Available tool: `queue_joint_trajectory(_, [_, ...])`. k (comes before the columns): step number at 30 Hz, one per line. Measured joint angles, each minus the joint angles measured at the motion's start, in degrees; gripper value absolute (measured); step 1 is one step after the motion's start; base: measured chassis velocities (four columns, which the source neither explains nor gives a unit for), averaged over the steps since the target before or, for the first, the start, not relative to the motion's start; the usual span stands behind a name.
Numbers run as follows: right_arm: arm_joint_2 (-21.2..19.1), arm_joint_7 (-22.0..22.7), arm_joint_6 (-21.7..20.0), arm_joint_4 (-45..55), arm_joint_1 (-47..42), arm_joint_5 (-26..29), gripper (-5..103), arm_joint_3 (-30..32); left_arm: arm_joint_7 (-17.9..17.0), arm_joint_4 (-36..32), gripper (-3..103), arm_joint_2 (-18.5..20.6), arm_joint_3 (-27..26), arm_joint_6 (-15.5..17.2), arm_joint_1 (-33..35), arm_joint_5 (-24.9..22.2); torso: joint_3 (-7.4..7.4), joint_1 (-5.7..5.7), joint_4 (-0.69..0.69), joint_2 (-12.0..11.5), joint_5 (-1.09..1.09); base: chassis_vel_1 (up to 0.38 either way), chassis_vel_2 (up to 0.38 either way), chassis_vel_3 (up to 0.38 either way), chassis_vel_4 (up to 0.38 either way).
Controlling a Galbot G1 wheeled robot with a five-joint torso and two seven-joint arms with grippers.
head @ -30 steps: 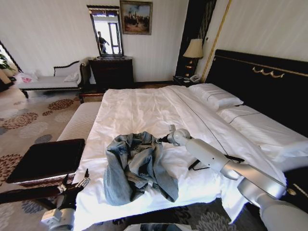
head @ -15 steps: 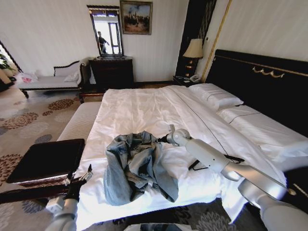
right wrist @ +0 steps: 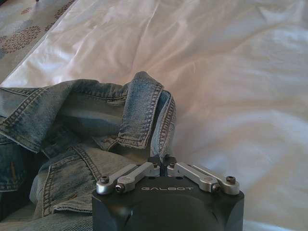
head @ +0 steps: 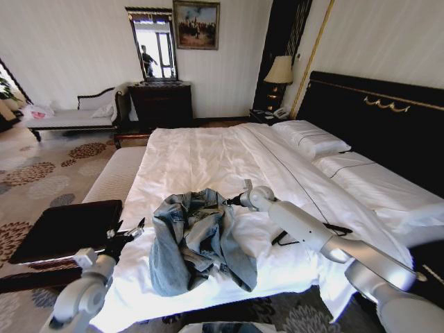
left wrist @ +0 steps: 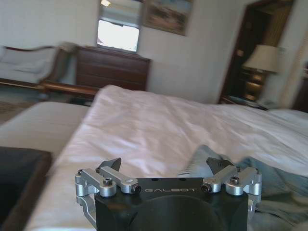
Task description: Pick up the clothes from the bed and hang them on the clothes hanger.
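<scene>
Left gripper [head: 132, 230] has risen toward the bed [head: 201, 156] edge beside the jacket [head: 196, 238], fingers apart. Right gripper [right wrist: 162, 159] unmoved, pinched on jacket collar. Both marked "GALBOT".

Light blue washed-denim jacket [head: 198, 239], grey-blue inside, crumpled on a bed [head: 201, 159] with plain white sheets, beside the right end effector [head: 229, 202], silver and black. Black headboard [head: 388, 125] with gold trim. Dark-topped bench [head: 66, 229].
</scene>
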Motion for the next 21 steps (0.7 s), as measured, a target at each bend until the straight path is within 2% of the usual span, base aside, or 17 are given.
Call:
queue_joint_trajectory(1, [0.01,-0.03,0.0,0.05,-0.12,-0.08,1,0.14,0.5,0.4,100,1.15,0.29,0.13,-0.43,-0.51,0.0,0.0,0.0,0.0,-0.01,0.0,0.0,0.0,0.0])
queue_joint_trajectory(4, [0.18,-0.12,0.0,0.39,-0.85,-0.23,1,1.11,2.29,2.52,100,8.33,1.45,1.45,-2.8,-4.17,0.0,0.0,-0.01,0.0,0.01,0.0,0.0,0.0,0.0])
queue_joint_trajectory(5, [0.18,-0.12,0.0,0.39,-0.85,-0.23,1,1.11,2.29,2.52,100,8.33,1.45,1.45,-2.8,-4.17,0.0,0.0,-0.01,0.0,0.01,0.0,0.0,0.0,0.0])
queue_joint_trajectory(8, [0.34,-0.12,0.0,0.51,-1.55,-0.47,1,1.83,3.68,5.55,100,14.54,3.29,2.0,-5.41,-8.13,0.0,0.0,-0.01,0.0,0.03,0.0,0.0,0.0,0.0])
queue_joint_trajectory(10, [0.34,-0.12,0.0,0.58,-1.66,-0.48,1,1.93,3.79,6.03,100,15.22,3.88,2.05,-5.88,-8.77,0.0,0.0,-0.01,0.0,0.02,0.0,0.0,0.0,0.0])
queue_joint_trajectory(14, [0.12,-0.29,0.0,1.09,-1.69,-0.53,1,2.19,3.9,8.98,100,18.0,10.13,2.65,-10.46,-11.39,0.0,0.0,0.0,0.0,0.01,0.0,0.0,0.0,0.0])
queue_joint_trajectory(16, [0.12,-0.29,0.0,1.1,-1.67,-0.53,1,2.21,3.9,9.22,100,18.08,10.58,2.71,-10.82,-11.42,0.0,0.0,0.0,0.0,0.01,0.0,0.0,0.0,0.0])
queue_joint_trajectory(18, [0.03,-0.3,0.0,1.51,-1.19,-0.3,1,2.42,3.64,12.13,100,18.23,14.16,3.08,-14.67,-11.73,0.0,0.0,-0.01,0.0,0.0,0.0,0.0,0.0,0.0])
queue_joint_trajectory(21, [-0.18,-0.29,0.0,1.99,-0.93,-0.04,1,2.42,3.46,13.63,100,18.27,16.17,3.48,-17.07,-12.57,0.0,0.01,0.0,-0.01,0.0,0.0,0.0,0.0,0.0])
